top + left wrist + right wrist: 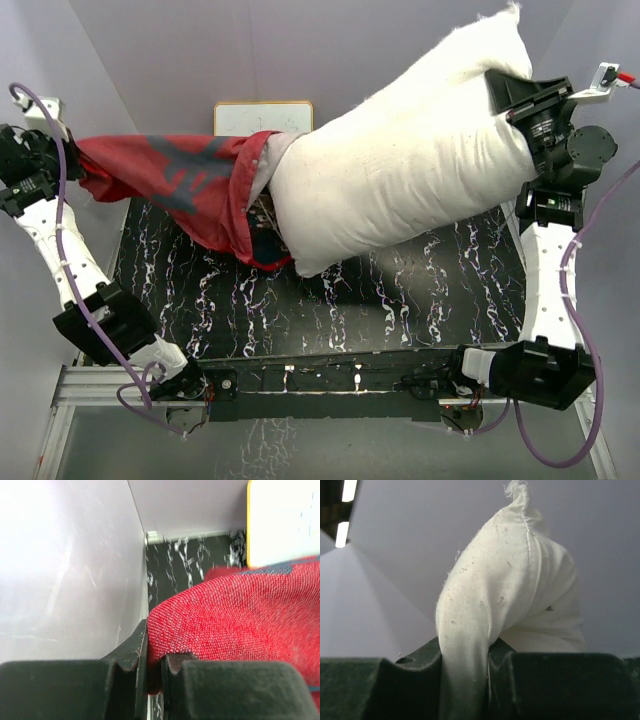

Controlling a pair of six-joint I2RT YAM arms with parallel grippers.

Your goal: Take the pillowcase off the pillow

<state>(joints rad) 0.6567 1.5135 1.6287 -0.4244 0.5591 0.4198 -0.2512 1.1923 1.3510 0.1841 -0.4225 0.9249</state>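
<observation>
Dull red pillowcase [190, 175] with bluish patches, off-white pillow [400, 170], black white-veined table [380, 295]

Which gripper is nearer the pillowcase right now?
Left. The left gripper is clamped on the pillowcase at its left end; the right gripper pinches the pillow at the opposite end, well clear of it.

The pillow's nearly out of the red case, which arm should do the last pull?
Probably the right. The right pincer clamps a corner of the pillow, lifted, with only its other end inside the pillowcase. The left pincer grips the pillowcase beside the side wall, with little room to pull.
</observation>
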